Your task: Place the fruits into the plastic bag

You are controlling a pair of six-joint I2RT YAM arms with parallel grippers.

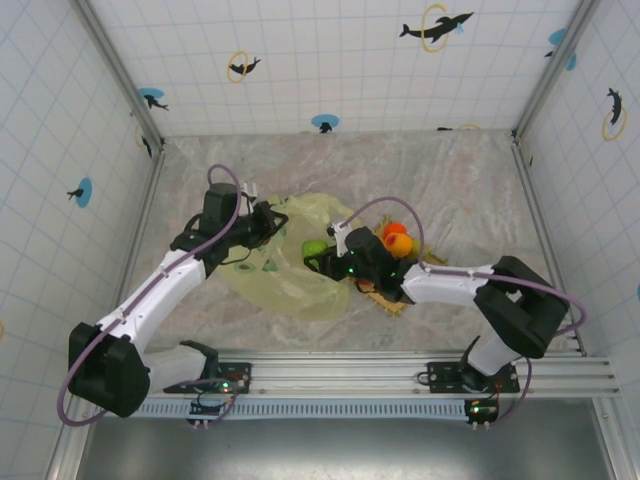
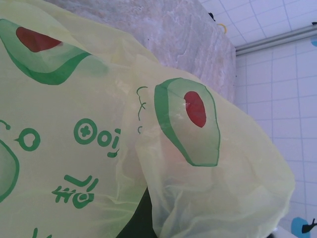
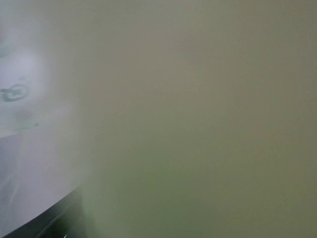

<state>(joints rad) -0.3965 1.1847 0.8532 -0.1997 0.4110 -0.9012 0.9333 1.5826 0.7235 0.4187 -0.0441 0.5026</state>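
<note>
Top external view, left jaws clenching the plastic bag (image 1: 282, 280) at its far-left edge, right jaws grasping a green fruit (image 1: 314, 247) over the bag.

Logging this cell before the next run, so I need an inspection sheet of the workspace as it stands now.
Surface: marble-patterned tabletop, no spills seen.
Job's things: plastic bag crumpled at centre; green fruit over its right part; orange fruit and red fruit touching, right of the bag.
Clutter: woven mat, mostly hidden under the right arm.
Grippers: left gripper shut on the plastic bag's upper left edge; right gripper at the green fruit, grip unclear.
Cables: purple cable looped along each arm.
Surroundings: tiled walls with sea-animal stickers; metal rail at the near edge.
</note>
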